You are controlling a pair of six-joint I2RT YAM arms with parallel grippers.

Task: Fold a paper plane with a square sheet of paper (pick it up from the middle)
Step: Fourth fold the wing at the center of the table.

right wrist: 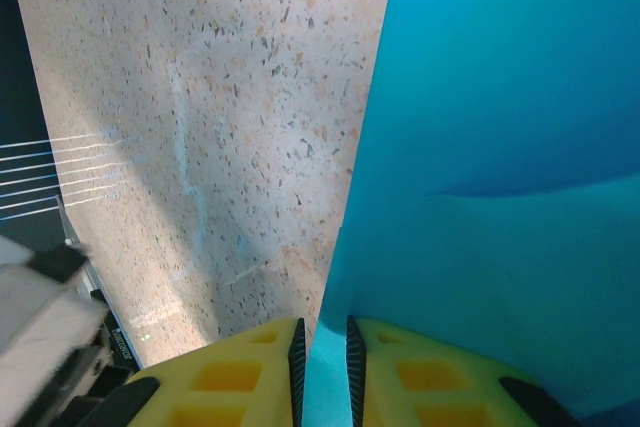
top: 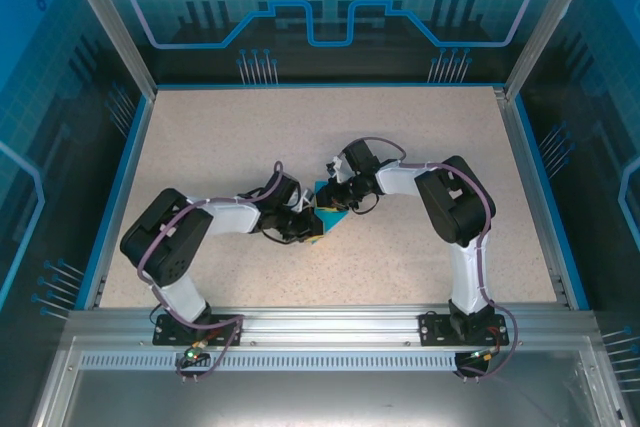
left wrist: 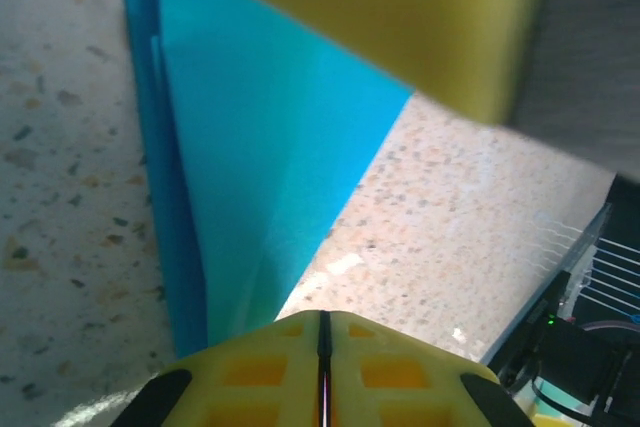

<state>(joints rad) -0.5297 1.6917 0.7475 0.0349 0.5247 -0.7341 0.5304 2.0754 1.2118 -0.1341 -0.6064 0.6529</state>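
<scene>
At mid speckled-beige bench, thin cyan-blue creased square sheet of paper is btwn left gripper, nearly closed & opening, not holding it, & right gripper, nearly closed on its edge; light, floppy, prob. tear-prone, so grip near creases.

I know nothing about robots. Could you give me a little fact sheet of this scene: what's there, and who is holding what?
Setting: speckled table, two arms meeting near its middle
Object: bright blue sheet of paper, creased
Left gripper: nearly closed and opening, not holding the paper
Right gripper: part open around the paper's edge, from the opposite side
Progress: folds started, not yet a recognisable plane
</scene>
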